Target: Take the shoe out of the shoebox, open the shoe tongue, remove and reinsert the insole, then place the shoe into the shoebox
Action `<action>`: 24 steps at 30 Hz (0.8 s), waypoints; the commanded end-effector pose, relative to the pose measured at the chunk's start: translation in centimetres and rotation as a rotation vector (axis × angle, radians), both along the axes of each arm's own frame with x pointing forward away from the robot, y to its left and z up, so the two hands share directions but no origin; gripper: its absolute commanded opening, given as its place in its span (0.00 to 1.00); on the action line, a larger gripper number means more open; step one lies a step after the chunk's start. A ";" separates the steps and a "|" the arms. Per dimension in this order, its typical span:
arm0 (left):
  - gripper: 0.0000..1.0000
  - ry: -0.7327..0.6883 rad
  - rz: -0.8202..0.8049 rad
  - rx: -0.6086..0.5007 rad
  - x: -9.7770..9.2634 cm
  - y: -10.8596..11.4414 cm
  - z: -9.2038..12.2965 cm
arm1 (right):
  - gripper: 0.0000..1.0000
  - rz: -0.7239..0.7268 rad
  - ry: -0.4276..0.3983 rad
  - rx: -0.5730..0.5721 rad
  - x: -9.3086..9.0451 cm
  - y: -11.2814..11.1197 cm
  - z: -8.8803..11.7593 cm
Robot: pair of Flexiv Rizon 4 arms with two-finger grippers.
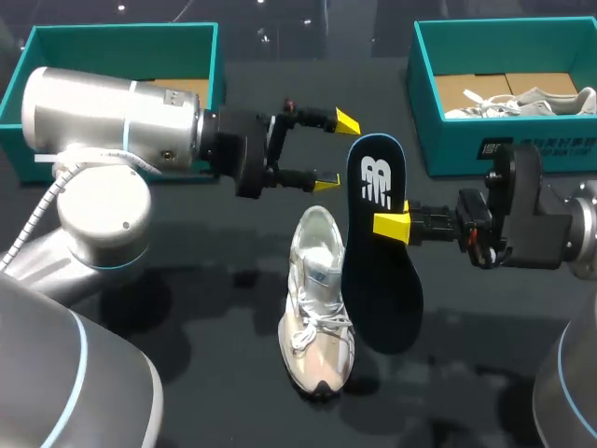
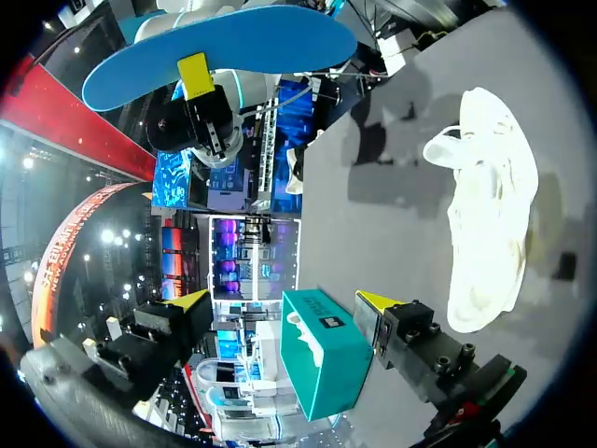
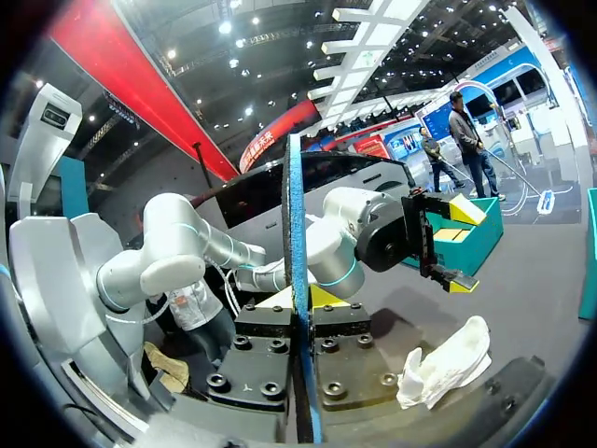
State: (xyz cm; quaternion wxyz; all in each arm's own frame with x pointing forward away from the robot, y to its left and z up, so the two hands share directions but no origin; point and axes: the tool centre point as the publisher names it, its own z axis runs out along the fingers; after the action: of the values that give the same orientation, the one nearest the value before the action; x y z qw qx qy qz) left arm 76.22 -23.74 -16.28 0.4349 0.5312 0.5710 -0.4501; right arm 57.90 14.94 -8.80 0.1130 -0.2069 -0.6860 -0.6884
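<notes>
The insole [image 1: 381, 280], judged light and floppy, was pinched mid-edge by the right end effector [image 1: 392, 226]; the left end effector [image 1: 337, 150] was spread wide.

Dark table [image 1: 215, 373], faint shadows across it

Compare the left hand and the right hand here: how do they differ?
The left hand is open and holds nothing; the right hand is shut on the insole. The left hand's fingers stand wide apart, the right hand's close together with only the thin insole between. Both have yellow tips and hang above the table near the shoe.
</notes>
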 end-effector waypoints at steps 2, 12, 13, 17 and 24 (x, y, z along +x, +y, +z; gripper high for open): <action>1.00 -0.039 0.010 -0.135 -0.6 1.1 -0.1 | 0.00 0.021 0.078 0.020 1.9 -1.9 0.0; 1.00 -0.083 0.020 -0.138 -0.2 1.6 0.8 | 0.00 0.056 0.233 0.090 7.2 -4.4 -0.3; 1.00 -0.083 0.020 -0.138 -0.2 1.6 0.8 | 0.00 0.056 0.233 0.090 7.2 -4.4 -0.3; 1.00 -0.083 0.020 -0.138 -0.2 1.6 0.8 | 0.00 0.056 0.233 0.090 7.2 -4.4 -0.3; 1.00 -0.083 0.020 -0.138 -0.2 1.6 0.8 | 0.00 0.056 0.233 0.090 7.2 -4.4 -0.3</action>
State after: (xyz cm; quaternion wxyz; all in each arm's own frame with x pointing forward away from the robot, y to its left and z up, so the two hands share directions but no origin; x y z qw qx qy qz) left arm 76.06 -22.15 -15.48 0.4975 0.5124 0.5261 -0.4617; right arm 64.67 10.29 -8.85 0.2154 -0.2650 -0.6421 -0.6864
